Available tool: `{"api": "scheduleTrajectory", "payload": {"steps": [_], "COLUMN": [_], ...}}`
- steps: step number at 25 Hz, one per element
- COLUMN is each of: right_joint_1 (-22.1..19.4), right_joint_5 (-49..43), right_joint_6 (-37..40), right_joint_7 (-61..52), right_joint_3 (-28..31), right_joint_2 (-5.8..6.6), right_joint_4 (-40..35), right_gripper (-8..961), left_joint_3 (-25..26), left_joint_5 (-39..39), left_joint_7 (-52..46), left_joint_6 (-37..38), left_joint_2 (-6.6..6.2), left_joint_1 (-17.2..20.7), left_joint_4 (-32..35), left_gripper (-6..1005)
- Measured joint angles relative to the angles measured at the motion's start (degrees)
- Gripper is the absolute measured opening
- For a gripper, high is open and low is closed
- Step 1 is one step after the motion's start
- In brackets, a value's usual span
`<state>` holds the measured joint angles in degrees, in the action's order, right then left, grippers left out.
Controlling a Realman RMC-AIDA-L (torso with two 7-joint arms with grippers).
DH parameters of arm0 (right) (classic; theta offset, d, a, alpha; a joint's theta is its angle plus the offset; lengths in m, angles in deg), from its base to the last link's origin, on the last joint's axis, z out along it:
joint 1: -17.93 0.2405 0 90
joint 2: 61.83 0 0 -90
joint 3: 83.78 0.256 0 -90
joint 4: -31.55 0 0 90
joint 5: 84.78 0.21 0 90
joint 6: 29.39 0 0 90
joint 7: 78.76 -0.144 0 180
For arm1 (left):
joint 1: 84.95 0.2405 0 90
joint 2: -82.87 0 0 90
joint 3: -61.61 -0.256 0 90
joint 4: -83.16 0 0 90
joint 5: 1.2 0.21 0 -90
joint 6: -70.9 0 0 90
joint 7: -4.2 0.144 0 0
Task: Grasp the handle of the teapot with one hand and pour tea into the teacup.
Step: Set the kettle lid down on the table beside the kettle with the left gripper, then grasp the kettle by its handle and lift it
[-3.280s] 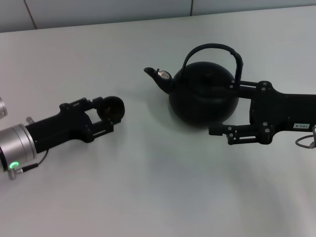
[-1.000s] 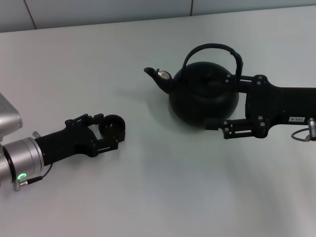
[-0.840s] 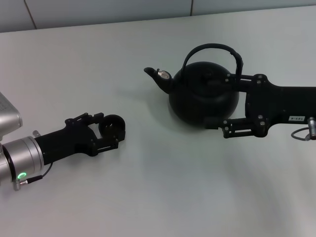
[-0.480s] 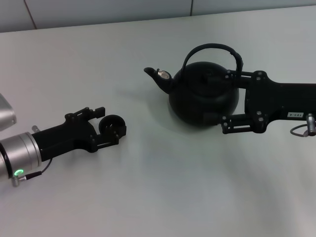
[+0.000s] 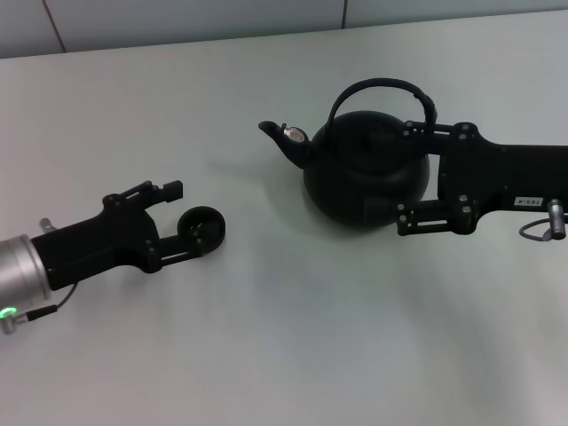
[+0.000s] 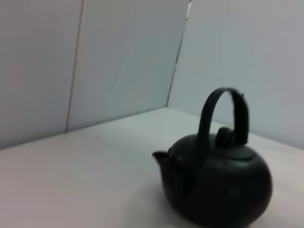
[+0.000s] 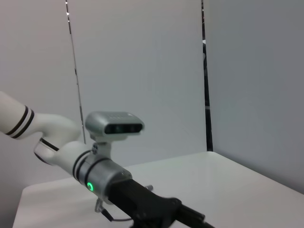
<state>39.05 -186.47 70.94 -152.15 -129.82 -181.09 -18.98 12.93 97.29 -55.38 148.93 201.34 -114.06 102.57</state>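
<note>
On the pale tabletop (image 5: 284, 337), the right gripper (image 5: 390, 173) hovers near the round matte-black teapot (image 5: 364, 169) with jaws wide; the left gripper (image 5: 191, 213) is spread beside the tiny black teacup (image 5: 202, 228).

Left pincer (image 5: 180, 217) open beside teacup (image 5: 202, 230), right pincer (image 5: 393, 173) hovering near teapot (image 5: 366, 167) (upright)

Matte-black teapot (image 5: 366, 169), black teacup (image 5: 203, 230)

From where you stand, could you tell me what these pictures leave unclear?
- Head view: whether the right gripper touches the teapot; black on black.
- Head view: whether the teacup holds anything; the left gripper covers part of it.
- Left wrist view: no teacup, no fingers.
- Right wrist view: no teapot; only the left arm.
</note>
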Motion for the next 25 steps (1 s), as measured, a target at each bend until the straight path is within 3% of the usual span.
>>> {"api": "scheduleTrajectory", "payload": {"steps": [5,8,15,17,20,25], "right_joint_1": [0.0,-0.02,-0.17,-0.57,-1.11,-1.37], "right_joint_5": [0.0,0.0,0.78,2.12,2.95,3.01], "right_joint_6": [-0.42,-0.73,-0.8,-0.99,-1.36,-1.54], "right_joint_7": [0.0,0.0,0.01,0.01,0.01,-0.7], "right_joint_3": [0.31,0.28,0.43,0.58,1.52,4.72], "right_joint_2": [0.0,0.0,0.0,0.0,0.06,0.05], "right_joint_4": [0.01,0.01,0.0,-0.05,-0.47,-0.1], "right_gripper": [817,817,817,817,817,817], "left_joint_3": [1.11,1.75,2.02,1.94,2.23,2.13], "left_joint_5": [-0.34,-0.65,-0.32,-0.26,-0.21,0.15], "left_joint_7": [0.39,0.38,-3.19,-4.08,-6.89,-8.7], "left_joint_6": [6.1,12.5,18.2,18.21,19.52,22.07], "left_joint_2": [-0.11,-0.33,-1.97,-2.37,-3.96,-4.08], "left_joint_1": [2.27,4.8,8.39,8.78,9.84,9.9], "left_joint_4": [4.71,10.75,19.69,20.44,21.67,22.64], "left_gripper": [860,860,859,858,858,856]}}
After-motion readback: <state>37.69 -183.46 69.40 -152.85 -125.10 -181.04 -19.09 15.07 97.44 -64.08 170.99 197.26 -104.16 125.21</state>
